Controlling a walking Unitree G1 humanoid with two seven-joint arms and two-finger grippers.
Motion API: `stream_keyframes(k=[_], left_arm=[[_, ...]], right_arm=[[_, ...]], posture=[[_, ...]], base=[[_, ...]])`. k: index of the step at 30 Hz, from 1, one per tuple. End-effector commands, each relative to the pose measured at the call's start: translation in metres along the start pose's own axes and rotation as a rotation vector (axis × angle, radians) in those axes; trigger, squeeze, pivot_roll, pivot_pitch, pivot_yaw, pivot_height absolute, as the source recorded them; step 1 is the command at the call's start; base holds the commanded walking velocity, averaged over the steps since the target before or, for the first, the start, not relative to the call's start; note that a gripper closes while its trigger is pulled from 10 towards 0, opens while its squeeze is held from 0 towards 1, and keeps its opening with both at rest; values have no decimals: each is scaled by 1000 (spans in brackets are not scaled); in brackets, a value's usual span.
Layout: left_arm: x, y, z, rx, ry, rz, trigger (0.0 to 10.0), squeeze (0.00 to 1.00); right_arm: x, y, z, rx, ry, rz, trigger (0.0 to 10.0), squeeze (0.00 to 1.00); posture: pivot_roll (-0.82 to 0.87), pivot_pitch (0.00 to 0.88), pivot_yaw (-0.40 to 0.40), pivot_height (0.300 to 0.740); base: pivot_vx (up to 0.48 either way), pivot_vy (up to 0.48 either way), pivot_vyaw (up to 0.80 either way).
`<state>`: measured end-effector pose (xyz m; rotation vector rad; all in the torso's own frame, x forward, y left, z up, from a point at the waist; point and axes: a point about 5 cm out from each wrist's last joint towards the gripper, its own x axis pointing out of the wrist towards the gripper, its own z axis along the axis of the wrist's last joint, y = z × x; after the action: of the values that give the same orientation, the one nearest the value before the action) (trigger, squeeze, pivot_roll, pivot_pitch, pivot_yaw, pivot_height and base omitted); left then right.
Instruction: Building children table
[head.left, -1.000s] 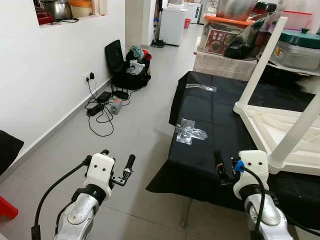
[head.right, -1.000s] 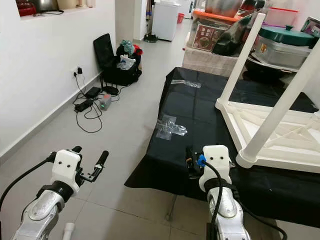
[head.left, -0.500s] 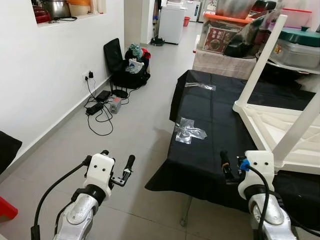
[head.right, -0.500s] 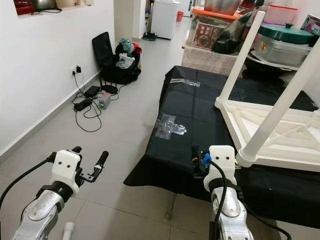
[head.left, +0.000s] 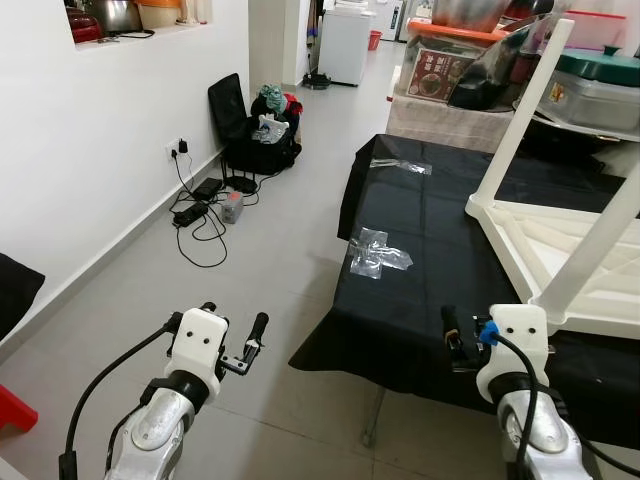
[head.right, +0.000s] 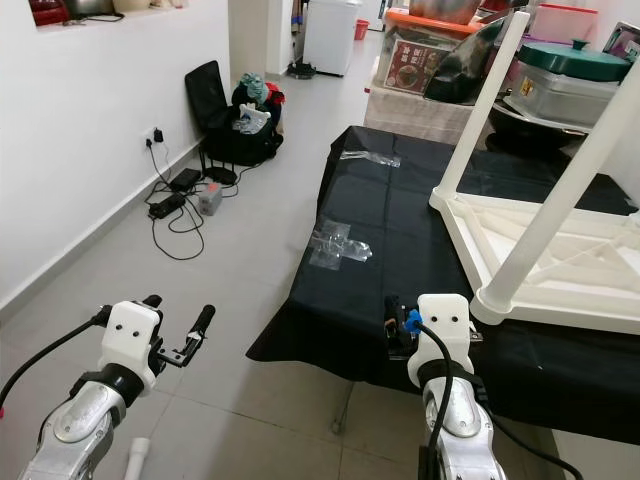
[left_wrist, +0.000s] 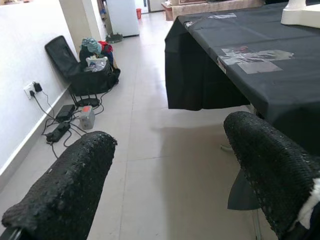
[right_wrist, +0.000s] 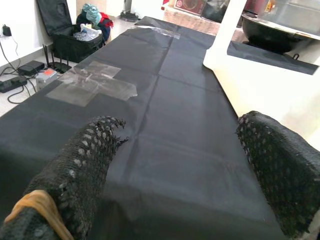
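Upturned white table (head.left: 560, 250) lies just beyond the right gripper (right_wrist: 180, 165), whose fingers are spread.

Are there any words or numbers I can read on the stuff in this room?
None that can be read.
The red box on the far shelf has a printed picture and marks on its front: too small and blurred to read.
The strips of clear tape on the black cloth: no print to make out.
The white upside-down table and both grippers, left gripper and right gripper: no lettering seen.
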<state>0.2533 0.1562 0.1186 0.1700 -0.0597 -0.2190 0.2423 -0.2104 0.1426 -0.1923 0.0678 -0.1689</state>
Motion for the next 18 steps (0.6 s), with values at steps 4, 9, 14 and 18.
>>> stream_keyframes(k=[4, 9, 14, 18], left_arm=[[-1, 1, -1, 19, 11, -5, 10000, 0], [0, 2, -1, 25, 13, 0, 10000, 0], [0, 2, 0, 27, 13, 3, 10000, 0], [0, 3, -1, 33, 15, 11, 10000, 0]], right_arm=[[0, 0, -2, -12, 18, -2, 10000, 0], [0, 1, -2, -13, 16, 2, 10000, 0], [0, 1, -2, -14, 16, 5, 10000, 0], [1, 2, -2, -15, 14, 12, 10000, 0]], posture=[[27, 0, -111, 655], [27, 0, -111, 640], [27, 0, -111, 630], [27, 0, -113, 620]], base=[[0, 0, 0], [0, 0, 0], [0, 0, 0], [0, 0, 0]])
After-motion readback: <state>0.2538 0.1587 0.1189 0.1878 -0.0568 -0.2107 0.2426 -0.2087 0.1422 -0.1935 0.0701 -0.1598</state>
